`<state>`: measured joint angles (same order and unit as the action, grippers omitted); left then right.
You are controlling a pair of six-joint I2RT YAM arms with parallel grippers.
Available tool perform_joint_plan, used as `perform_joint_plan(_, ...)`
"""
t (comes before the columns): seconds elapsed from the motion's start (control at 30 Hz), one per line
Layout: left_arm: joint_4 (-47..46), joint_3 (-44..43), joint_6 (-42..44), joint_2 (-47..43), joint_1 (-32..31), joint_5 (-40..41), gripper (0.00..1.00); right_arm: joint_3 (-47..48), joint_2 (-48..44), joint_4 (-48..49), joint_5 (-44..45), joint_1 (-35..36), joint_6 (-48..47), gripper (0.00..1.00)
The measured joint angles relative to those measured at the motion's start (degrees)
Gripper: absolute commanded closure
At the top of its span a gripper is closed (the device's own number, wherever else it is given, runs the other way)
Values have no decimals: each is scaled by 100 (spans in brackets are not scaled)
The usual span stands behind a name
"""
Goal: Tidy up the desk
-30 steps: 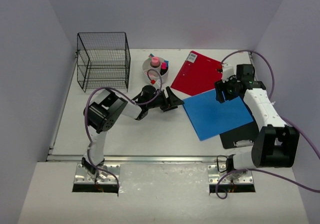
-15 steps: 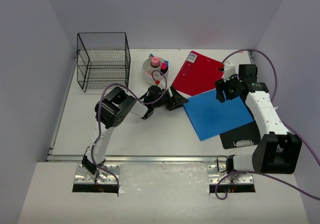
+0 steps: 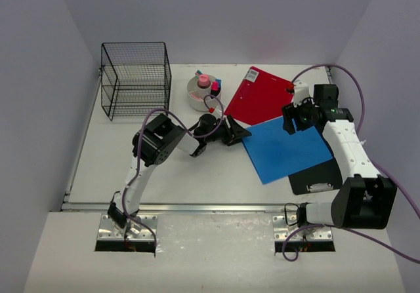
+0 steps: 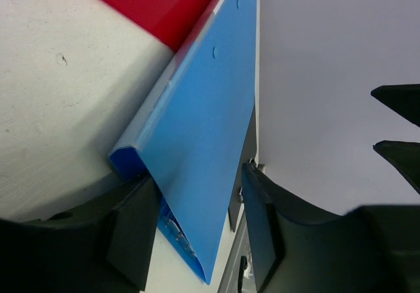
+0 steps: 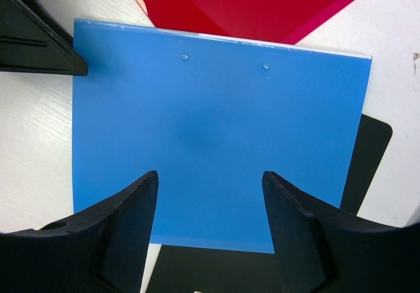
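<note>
On the off-white desk (image 3: pixel 131 168) a blue folder (image 3: pixel 285 150) lies partly over a red folder (image 3: pixel 259 96) and a black clipboard (image 3: pixel 318 175). My left gripper (image 3: pixel 237 134) is at the blue folder's left corner. In the left wrist view its jaws (image 4: pixel 197 178) straddle the blue folder (image 4: pixel 197 129), whose edge is slightly lifted; a gap still shows beside the right finger. My right gripper (image 3: pixel 293 121) hovers open over the folder's far right part. Nothing is between its fingers (image 5: pixel 210 175) but the blue cover (image 5: pixel 216 109) below.
A black wire basket (image 3: pixel 134 80) stands at the back left. A round white holder (image 3: pixel 202 91) with pink and blue items sits just behind the left gripper. Lavender walls enclose the desk, and a metal rail (image 3: pixel 197 208) runs along its front.
My left arm has reached rightward until its jaws came round the blue folder's left corner, and the jaws have narrowed. The right arm has barely moved.
</note>
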<state>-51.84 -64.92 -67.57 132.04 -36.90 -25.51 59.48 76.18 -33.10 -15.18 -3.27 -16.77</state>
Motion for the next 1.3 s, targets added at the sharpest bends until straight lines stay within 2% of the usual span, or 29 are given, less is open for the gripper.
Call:
perform_joint_plan(0.17,-47,-157,-48,139,-32,-9,81,0,-15,0,-35,0,2,34)
perform_joint_plan(0.27,-52,-178,45,147,-35,-41,100,0,-22,-3,-48,0,-6,29)
perform_joint_plan(0.4,121,-108,451,27,28,-175,100,26,-29,-47,-95,0,-73,22)
perform_joint_plan(0.5,579,191,1183,-523,126,-259,100,118,-32,-102,-211,0,-141,17)
perform_joint_plan(0.77,1889,593,4064,-2527,325,-348,100,607,-37,-425,-980,0,-701,2)
perform_joint_plan(1.0,2802,1203,6785,-3907,319,-393,100,828,-37,-772,-2070,2,-1854,1)
perform_joint_plan(1.3,3579,1550,8833,-4626,271,-420,100,859,-37,-1150,-2938,243,-3602,1)
